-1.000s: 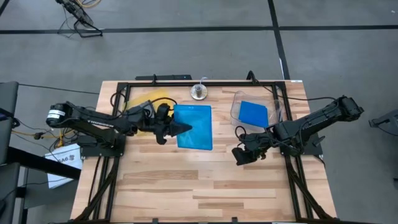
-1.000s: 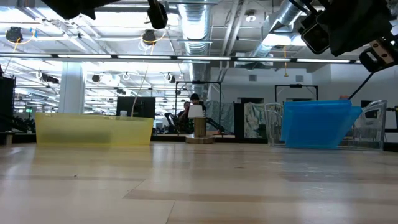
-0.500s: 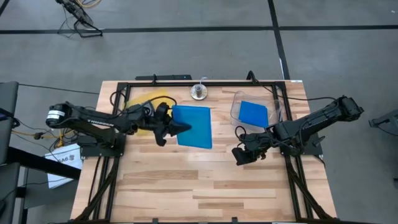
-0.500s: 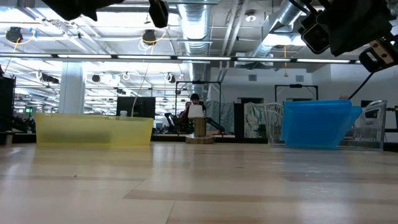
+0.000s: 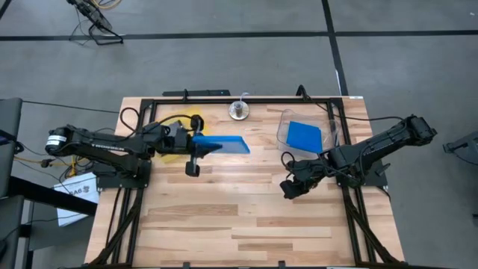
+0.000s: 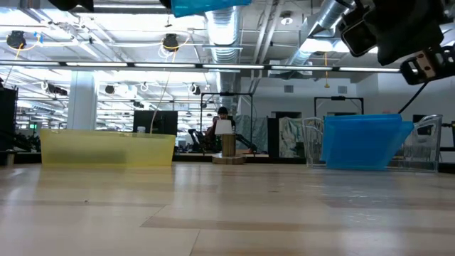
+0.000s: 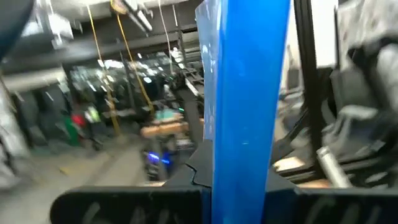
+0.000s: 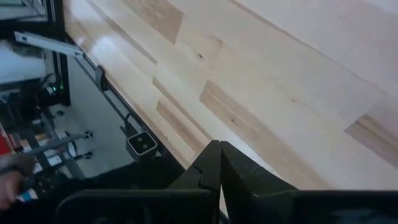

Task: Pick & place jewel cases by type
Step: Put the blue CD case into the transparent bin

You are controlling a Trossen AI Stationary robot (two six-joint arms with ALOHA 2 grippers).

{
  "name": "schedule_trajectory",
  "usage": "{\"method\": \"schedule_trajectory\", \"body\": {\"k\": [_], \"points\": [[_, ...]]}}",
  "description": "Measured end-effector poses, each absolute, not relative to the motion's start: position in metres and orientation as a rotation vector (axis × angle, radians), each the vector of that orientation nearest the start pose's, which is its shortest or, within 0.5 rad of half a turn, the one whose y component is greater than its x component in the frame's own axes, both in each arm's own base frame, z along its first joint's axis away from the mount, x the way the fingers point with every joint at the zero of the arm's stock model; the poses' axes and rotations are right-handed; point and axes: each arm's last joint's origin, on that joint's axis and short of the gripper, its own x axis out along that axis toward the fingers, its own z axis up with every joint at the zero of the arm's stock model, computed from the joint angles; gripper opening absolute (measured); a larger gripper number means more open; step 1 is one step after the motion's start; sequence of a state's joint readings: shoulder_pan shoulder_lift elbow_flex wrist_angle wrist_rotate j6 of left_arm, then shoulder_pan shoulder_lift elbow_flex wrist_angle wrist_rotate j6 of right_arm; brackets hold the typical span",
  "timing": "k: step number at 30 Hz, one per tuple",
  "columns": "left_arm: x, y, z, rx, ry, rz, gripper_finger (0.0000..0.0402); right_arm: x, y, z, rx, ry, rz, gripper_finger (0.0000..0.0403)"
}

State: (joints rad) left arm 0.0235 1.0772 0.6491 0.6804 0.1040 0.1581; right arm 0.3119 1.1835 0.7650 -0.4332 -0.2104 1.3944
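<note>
A bright blue jewel case (image 5: pixel 224 143) is in my left gripper (image 5: pixel 199 145), above the table's middle left; from above it shows as a narrow strip. In the left wrist view this blue case (image 7: pixel 249 93) stands edge-on. Its lower edge (image 6: pixel 210 6) shows at the top of the low view. Another blue case (image 5: pixel 304 136) leans inside the clear bin (image 5: pixel 284 127) at the far right. The yellow tray (image 5: pixel 175 122) sits behind my left gripper. My right gripper (image 5: pixel 287 187) hangs shut above the table near the bin, touching nothing. My left gripper pinches the blue case between its two fingers at the edge facing the table's left (image 7: pixel 239 183). The fingers (image 7: pixel 124 205) come in about level from the table's left. The case is lifted clear of the table and turned nearly on edge, reaching toward the right.
A small metal stand (image 5: pixel 239 110) sits at the far edge in the middle. A black frame (image 5: pixel 224 99) runs around the table's far part. Bare wood (image 5: pixel 224 217) fills the near half. The clear bin (image 6: pixel 426 146) and yellow tray (image 6: pixel 106 148) stand far across the table.
My left gripper has drawn back a little toward the table's left and rolled its wrist. The blue case, held flat before and showing its full square face from above, is now turned nearly on edge. The right arm has kept still.
</note>
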Motion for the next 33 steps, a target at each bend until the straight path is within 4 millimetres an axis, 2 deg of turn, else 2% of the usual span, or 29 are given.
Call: {"method": "schedule_trajectory", "body": {"k": [5,11,17,24,29,33], "points": [[0.234,0.004,0.314,0.381,-0.248,0.015,0.0000,0.219,0.077,0.231,1.170,1.042,-0.157,0.0000],[0.235,0.006,0.311,0.475,-0.191,0.104,0.0000,0.219,0.076,0.231,1.156,1.022,-0.174,0.0000],[0.237,0.007,0.312,0.539,-0.096,0.122,0.0000,0.219,0.076,0.231,1.139,1.021,-0.165,0.0000],[0.238,0.011,0.322,0.381,-0.099,0.141,0.0000,0.220,0.074,0.231,1.087,0.979,-0.195,0.0000],[0.237,0.031,0.323,0.027,-0.129,0.193,0.0000,0.220,0.068,0.229,0.972,0.898,-0.297,0.0000],[0.235,0.045,0.325,-0.208,-0.172,0.166,0.0000,0.221,0.062,0.229,0.879,0.845,-0.339,0.0000]]}}
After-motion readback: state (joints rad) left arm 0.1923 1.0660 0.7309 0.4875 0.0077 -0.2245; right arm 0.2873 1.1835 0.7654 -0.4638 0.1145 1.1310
